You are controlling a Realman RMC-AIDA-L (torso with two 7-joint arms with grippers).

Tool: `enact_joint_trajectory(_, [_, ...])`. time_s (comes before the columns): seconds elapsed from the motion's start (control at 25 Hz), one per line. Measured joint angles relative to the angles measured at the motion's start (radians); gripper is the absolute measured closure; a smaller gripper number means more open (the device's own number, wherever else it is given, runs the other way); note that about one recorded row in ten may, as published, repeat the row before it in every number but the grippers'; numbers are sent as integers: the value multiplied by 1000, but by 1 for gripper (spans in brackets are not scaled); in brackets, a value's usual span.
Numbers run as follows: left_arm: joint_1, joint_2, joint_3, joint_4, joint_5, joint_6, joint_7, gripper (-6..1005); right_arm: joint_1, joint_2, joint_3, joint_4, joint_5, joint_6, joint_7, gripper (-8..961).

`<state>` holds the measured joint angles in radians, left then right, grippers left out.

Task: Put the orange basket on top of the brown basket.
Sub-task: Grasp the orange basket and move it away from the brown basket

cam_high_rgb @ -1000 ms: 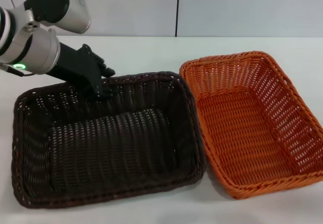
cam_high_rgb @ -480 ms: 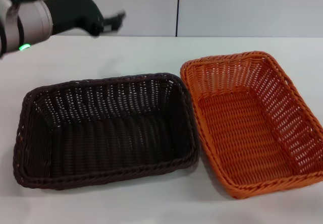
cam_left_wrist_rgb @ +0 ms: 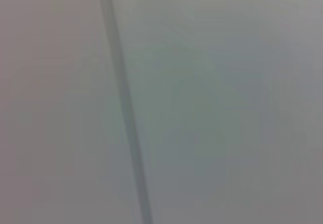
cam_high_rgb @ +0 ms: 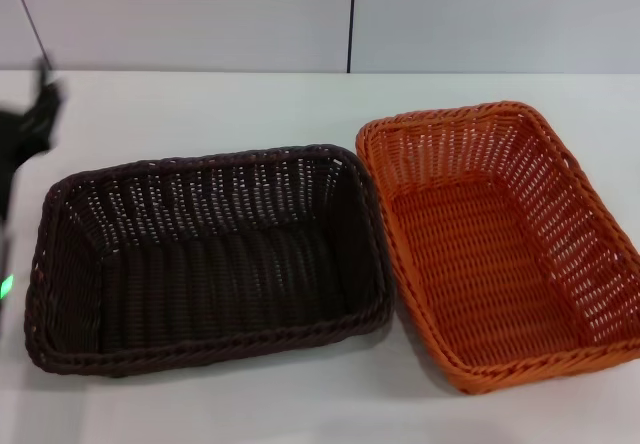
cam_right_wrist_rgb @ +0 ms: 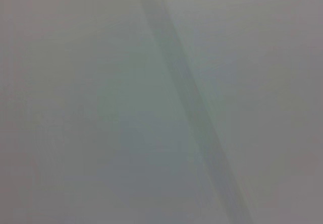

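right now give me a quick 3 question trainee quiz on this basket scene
1. True or false: the orange basket already sits on the brown basket.
2. Which basket is on the robot's right? A) orange B) brown
3. Fill in: both baskets rest on the white ____.

Key: 1 false, they lie side by side. 2 A. 3 table. The left claw is at the head view's left edge; the right claw is out of view.

Brown basket [cam_high_rgb: 210, 254] sits flat and upright in front of me on my left, very dark woven tray with braided rim. Orange basket [cam_high_rgb: 495, 239] is just beside it on my right, same shape, upright, angled slightly. Not stacked.
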<state>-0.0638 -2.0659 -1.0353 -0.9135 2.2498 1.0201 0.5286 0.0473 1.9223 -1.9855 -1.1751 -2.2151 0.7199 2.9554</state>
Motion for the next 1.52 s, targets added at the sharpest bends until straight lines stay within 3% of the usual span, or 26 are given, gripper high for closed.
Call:
enact_joint_trajectory(0.04, [0, 0, 0, 0, 0, 0, 0, 194, 0, 0, 0, 0, 0, 0, 0, 123])
enact_joint_trajectory(0.08, [-2, -1, 1, 58, 0, 42, -57, 195, 3, -16, 15, -54, -32, -99, 0, 123])
enact_joint_trajectory(0.12, [-2, -1, 1, 58, 0, 42, -57, 195, 2, -26, 49, -130, -80, -242, 0, 123])
enact_joint_trajectory(0.16, [-7, 0, -4, 179, -6, 92, -176, 196, 0, -31, 88, -208, -128, -387, 0, 123])
enact_joint_trajectory(0.28, [-13, 2, -17, 314, -7, 142, -319, 197, 0, -18, 215, -439, -242, -841, -20, 123])
enact_joint_trajectory(0.36, [-13, 2, -17, 314, -7, 142, -319, 197, 22, 6, 306, -577, -270, -1174, -85, 123])
enact_joint_trajectory(0.4, [-11, 1, -48, 402, -9, 192, -379, 197, 43, 27, 369, -656, -269, -1373, -137, 123])
enact_joint_trajectory(0.44, [-5, 1, -54, 412, -9, 205, -380, 197, 59, 42, 408, -697, -265, -1471, -170, 123])
enact_joint_trajectory(0.6, [1, 1, -59, 422, -12, 218, -381, 197, 159, 131, 640, -857, -203, -2052, -365, 124])
enact_joint_trajectory(0.68, [-2, -1, -73, 449, -18, 231, -383, 197, 220, 146, 738, -874, -139, -2286, -445, 123])
enact_joint_trajectory(0.72, [-5, -2, -76, 456, -21, 233, -385, 197, 249, 143, 779, -870, -100, -2391, -476, 123])
enact_joint_trajectory(0.84, [-13, -3, -79, 475, -26, 237, -400, 197, 284, 135, 821, -858, -34, -2567, -532, 124])
enact_joint_trajectory(1.04, [-21, -5, -77, 485, -41, 245, -408, 197, 306, 137, 815, -847, -29, -2703, -574, 127])
enact_joint_trajectory(1.52, [-22, -5, -68, 482, -52, 250, -409, 197, 329, 145, 707, -796, -197, -2737, -610, 127])
